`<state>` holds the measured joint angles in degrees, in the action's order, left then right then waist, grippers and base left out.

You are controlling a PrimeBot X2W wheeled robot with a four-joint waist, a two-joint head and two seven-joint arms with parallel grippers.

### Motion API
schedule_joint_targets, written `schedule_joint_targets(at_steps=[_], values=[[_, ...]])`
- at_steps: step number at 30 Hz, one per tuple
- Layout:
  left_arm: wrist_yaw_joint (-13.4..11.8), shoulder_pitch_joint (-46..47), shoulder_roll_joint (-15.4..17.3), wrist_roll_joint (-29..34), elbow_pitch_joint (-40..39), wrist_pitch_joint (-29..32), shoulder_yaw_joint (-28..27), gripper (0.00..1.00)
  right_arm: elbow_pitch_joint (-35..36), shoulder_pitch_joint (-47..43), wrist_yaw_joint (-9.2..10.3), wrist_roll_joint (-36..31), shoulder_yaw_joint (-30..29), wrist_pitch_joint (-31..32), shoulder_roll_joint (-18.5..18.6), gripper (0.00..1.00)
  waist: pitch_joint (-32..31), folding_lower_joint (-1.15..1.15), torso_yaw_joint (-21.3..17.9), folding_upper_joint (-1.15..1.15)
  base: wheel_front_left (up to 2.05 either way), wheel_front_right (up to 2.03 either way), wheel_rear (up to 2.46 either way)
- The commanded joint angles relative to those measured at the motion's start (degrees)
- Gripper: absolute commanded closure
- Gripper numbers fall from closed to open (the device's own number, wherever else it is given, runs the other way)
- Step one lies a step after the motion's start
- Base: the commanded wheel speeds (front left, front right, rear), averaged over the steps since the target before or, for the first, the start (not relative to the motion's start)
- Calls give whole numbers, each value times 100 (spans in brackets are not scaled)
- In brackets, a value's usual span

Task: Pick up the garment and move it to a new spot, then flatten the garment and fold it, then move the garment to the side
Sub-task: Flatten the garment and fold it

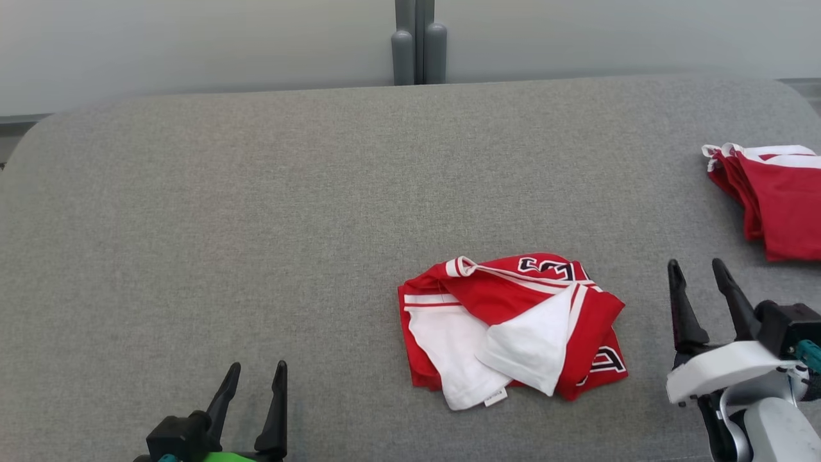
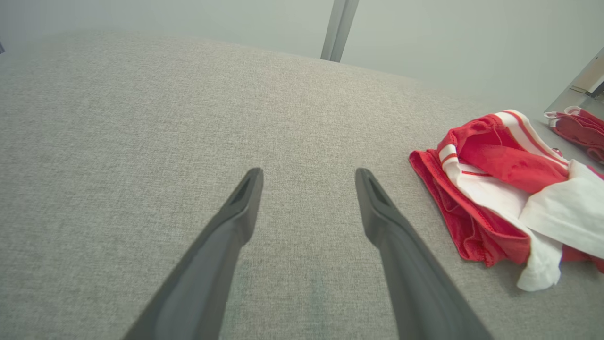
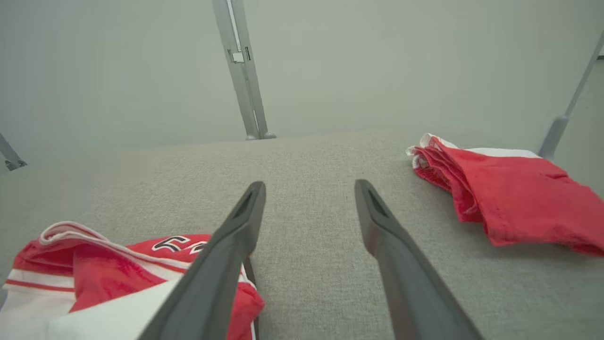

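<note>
Label (image 1: 495, 398) on garment (image 1: 513, 327), head view

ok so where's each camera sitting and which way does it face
head view: on the robot's head, facing forward and down at the grey surface; left end effector lower left, right end effector lower right, both open.
left wrist view: on the left wrist, facing along its own open fingers; crumpled garment at right.
right wrist view: on the right wrist, facing along its own fingers; folded garment at right.
shared: all three show both garments.
</note>
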<state>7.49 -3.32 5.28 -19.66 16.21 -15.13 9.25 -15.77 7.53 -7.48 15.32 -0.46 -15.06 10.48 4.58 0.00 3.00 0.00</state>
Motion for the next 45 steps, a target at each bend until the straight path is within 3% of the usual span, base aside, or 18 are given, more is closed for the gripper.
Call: schedule_joint_targets(at_steps=[1, 14, 26, 32, 45], values=[[1, 14, 48, 40, -15, 3, -1, 0, -175, -63, -1, 10, -87, -12, -11, 100, 105, 0, -61, 0, 0, 0, 0], [1, 192, 289, 37, 31, 3, 4, 0, -1562, 372, 0, 200, 164, -13, -413, 100, 275, 0, -119, 0, 0, 0, 0], [1, 218, 209, -3, 121, 3, 135, 0, -2135, 678, 0, 251, 794, -14, -518, 100, 149, 0, 104, 0, 0, 0, 0], [1, 230, 144, -7, 130, 3, 110, 0, -2007, 721, 0, 231, 1058, -13, -561, 100, 45, 0, 320, 0, 0, 0, 0], [1, 25, -26, -13, 193, 3, 98, 0, -2116, 712, 0, 311, 2593, -14, -587, 100, -345, 0, 1016, 0, 0, 0, 0]])
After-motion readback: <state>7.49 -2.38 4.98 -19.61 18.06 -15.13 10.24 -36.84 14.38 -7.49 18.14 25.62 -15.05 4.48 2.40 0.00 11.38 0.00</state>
